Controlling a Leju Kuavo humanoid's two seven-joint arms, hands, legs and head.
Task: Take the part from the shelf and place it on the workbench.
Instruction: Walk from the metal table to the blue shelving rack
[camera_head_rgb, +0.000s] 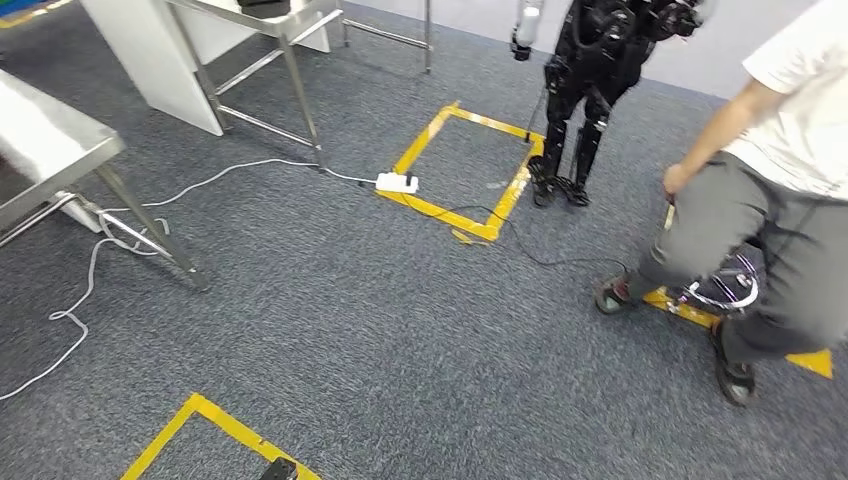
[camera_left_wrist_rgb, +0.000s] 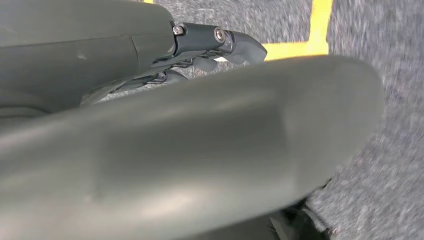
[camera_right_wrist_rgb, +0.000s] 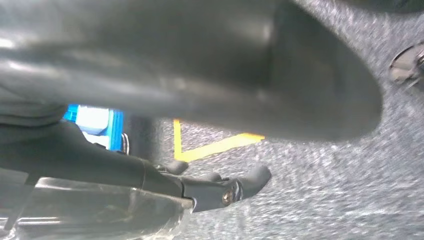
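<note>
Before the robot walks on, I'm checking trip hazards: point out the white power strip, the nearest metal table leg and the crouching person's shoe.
white power strip (camera_head_rgb: 397, 182), head view, top face.
metal table leg (camera_head_rgb: 150, 224), head view, mid-leg.
shoe (camera_head_rgb: 612, 294), head view, upper.

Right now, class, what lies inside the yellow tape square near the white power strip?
Inside the yellow tape square is bare grey carpet. The white power strip sits on its near corner, and another robot's black feet stand at its right edge, beside that tape.
</note>
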